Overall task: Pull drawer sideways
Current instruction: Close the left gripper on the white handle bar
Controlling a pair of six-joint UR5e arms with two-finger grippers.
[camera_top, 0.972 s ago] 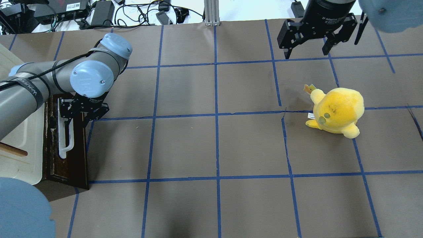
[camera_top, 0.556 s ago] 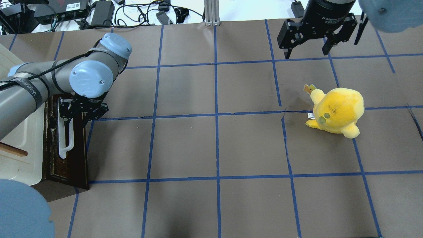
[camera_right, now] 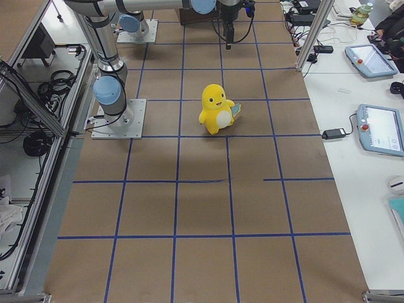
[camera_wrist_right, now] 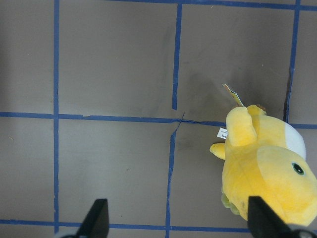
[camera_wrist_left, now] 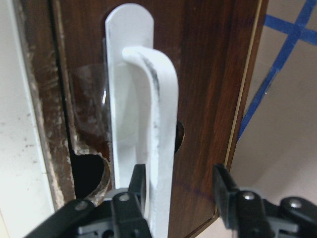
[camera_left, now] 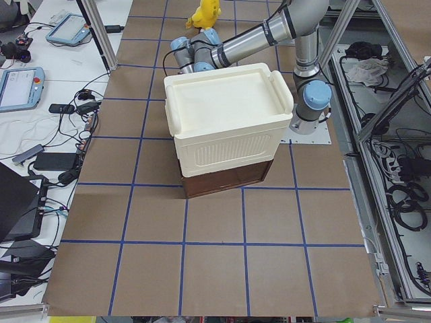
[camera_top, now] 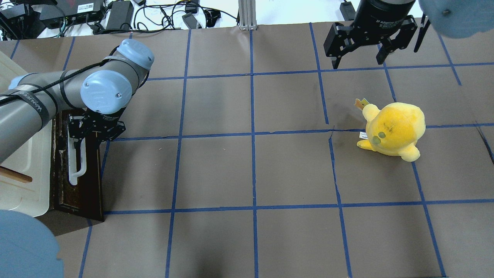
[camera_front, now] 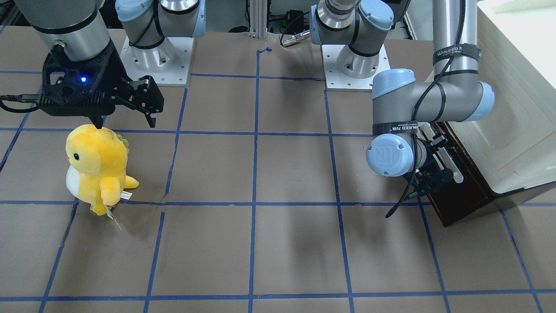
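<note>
Drawer (camera_top: 88, 181) looks pushed in under cream cabinet (camera_top: 23, 181), table's left edge. Left gripper (camera_wrist_left: 177, 181) open, jaws straddle white bar handle (camera_wrist_left: 148, 124), not clamped. Clamp square on it, then pull straight out, no twist. Right gripper (camera_top: 358, 63) wide open, empty, near yellow plush (camera_top: 393, 129).

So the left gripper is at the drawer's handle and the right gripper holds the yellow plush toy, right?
No: the right gripper is open; the yellow plush toy stands apart from it, as the right wrist view shows. The rest holds.

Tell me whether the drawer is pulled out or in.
In: the drawer front sits against the cabinet; no pale sides show.
</note>
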